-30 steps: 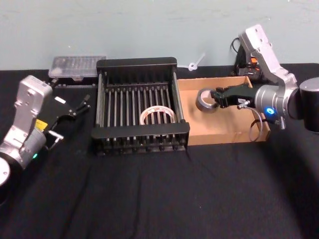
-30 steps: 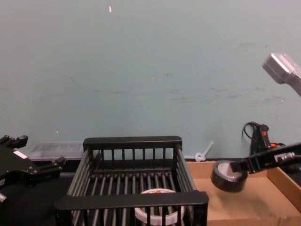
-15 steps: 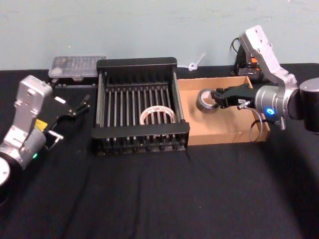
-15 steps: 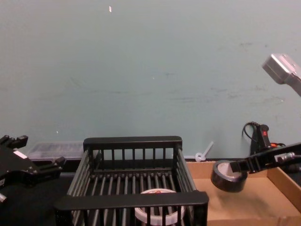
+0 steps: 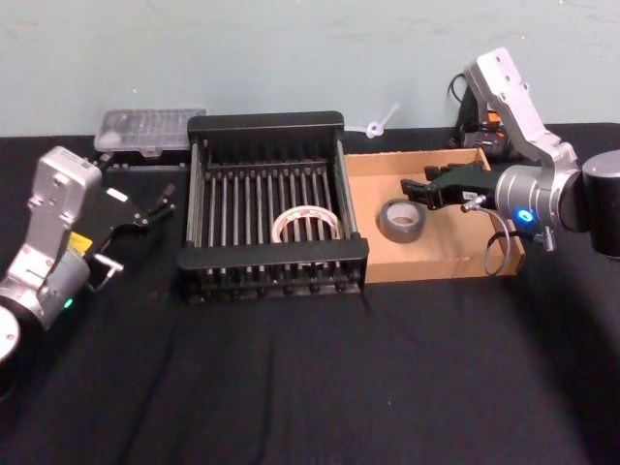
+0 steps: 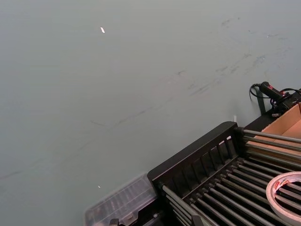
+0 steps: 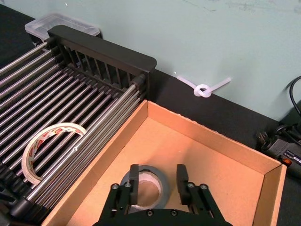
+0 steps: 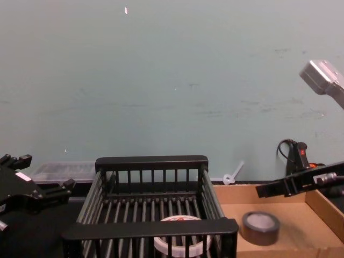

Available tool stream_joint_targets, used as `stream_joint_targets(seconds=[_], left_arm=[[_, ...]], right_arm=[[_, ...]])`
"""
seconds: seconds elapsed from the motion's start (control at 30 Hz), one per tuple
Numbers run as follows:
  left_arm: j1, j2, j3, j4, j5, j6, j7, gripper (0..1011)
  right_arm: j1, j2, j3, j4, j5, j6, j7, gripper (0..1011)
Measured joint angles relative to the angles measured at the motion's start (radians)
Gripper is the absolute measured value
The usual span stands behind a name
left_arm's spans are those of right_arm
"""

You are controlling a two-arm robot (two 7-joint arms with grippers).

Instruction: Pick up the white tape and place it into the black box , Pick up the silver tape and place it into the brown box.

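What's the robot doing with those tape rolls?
It is sorting them into boxes. The right claw hangs open above the silver tape, which now lies flat in the brown box, having just been dropped. The white tape already lies in the black box. The left claw waits off to the left side of the table.

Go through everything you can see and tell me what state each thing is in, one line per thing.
Flat round white tape roll with red markings: lying flat inside the crate.
Black slatted plastic crate: upright, holding the white roll.
Thick dark grey-silver duct tape roll: lying flat on the tray floor, free of the tool.
Shallow brown cardboard tray: holding the silver roll.
Right tool: open, above the silver roll.
Left tool: parked left of the crate, holding nothing.
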Motion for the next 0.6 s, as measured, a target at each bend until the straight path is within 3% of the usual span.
stream_joint_targets(seconds=[0.27, 0.6], left_arm=[[0.000, 0.000, 0.000, 0.000, 0.000, 0.000, 0.000, 1001], [0.000, 0.000, 0.000, 0.000, 0.000, 0.000, 0.000, 1001]], right_arm=[[0.000, 0.000, 0.000, -0.001, 0.001, -0.001, 0.000, 737], [0.000, 0.000, 0.000, -0.001, 0.001, -0.001, 0.000, 990]])
